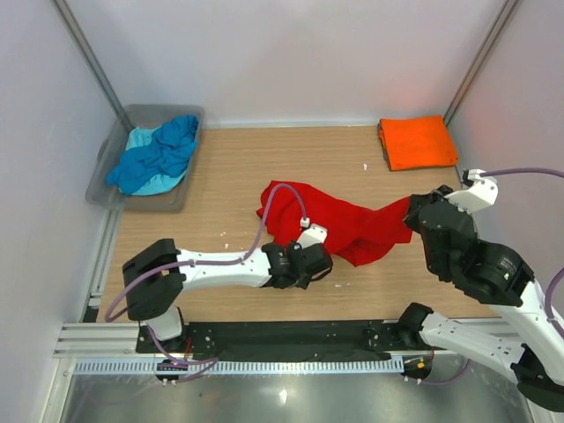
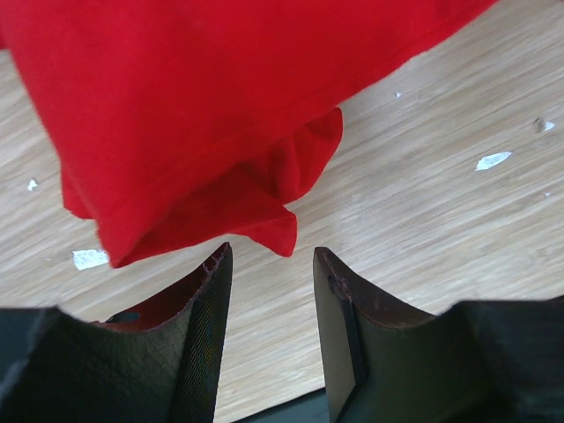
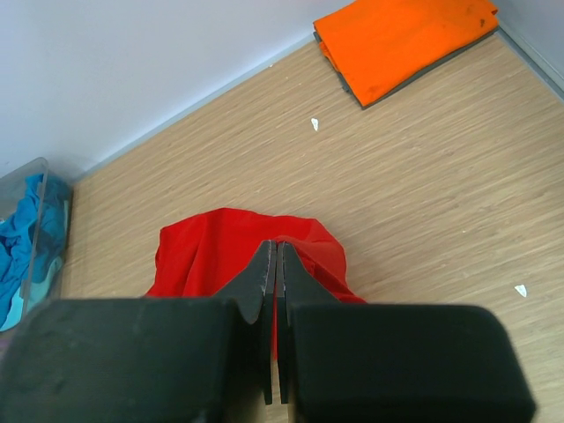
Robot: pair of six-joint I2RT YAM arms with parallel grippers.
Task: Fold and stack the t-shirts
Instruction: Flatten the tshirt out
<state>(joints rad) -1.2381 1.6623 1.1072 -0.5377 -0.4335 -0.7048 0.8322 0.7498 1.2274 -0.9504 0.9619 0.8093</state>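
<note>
Far off to the left of the left claw [image 2: 271, 251], up by the back wall, sits the tub [image 1: 104, 176] with a blue shirt [image 1: 167, 150] bunched up on top of a turquoise shirt [image 1: 141, 138]. The left claw itself is low over the table [image 1: 229, 172] with its jaws apart and nothing between them. The red shirt [image 1: 357, 227] is right in front of it: from the wrist cam a folded corner of the cloth hangs just ahead of the gap between the fingertips, and the rest fills everything beyond and to the left. I can't tell whether the cloth brushes the left finger [image 2: 207, 300]. A few little white scraps [image 2: 492, 160] are lying on the wood off to that claw's right. The red shirt is a rumpled heap mid-table, stretched between the two claws, with one end running over to the right claw [image 3: 276, 247]. That one is clamped tight, and you can see a thin line of red pinched in the slit between its fingers, so it's got hold of the shirt's edge while the bulk lies crumpled just past its tips. Well beyond the right claw and off to its right, in the far corner, the orange shirt [image 1: 417, 141] lies folded flat, well apart from the red one.
</note>
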